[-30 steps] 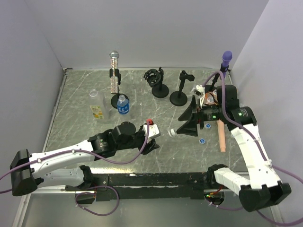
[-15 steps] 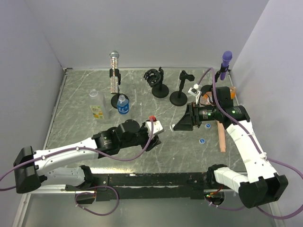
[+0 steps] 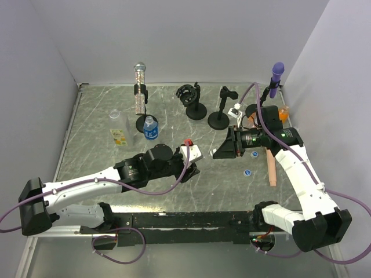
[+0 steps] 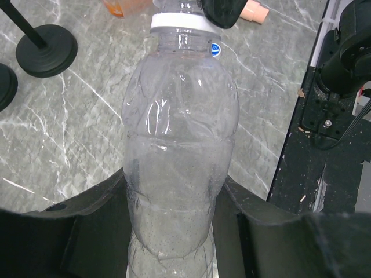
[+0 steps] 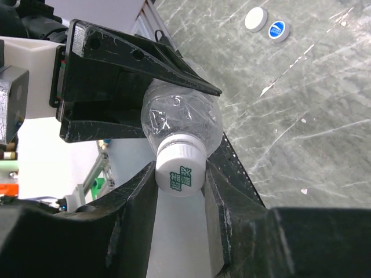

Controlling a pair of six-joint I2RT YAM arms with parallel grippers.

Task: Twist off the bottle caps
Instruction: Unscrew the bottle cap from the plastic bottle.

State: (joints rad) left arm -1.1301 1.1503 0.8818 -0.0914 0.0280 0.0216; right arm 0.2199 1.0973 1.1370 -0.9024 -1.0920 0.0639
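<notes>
The middle of the table (image 3: 93,145) was barred by the left gripper (image 3: 194,161) and right gripper (image 3: 222,152), clamped on a clear bottle (image 4: 177,145) and its white cap (image 5: 179,168). Behind them, passage was narrowed by a clip stand (image 3: 197,111) and a plain stand (image 3: 218,120). The left rear was crowded by a silver microphone (image 3: 139,87), a blue-labelled bottle (image 3: 151,128) and a yellow-labelled bottle (image 3: 120,136). The right side was obstructed by a peach cylinder (image 3: 271,165), one blue cap (image 3: 254,154) and a second blue cap (image 3: 247,172). Open stone was left toward the near rail (image 3: 191,220) at centre.
</notes>
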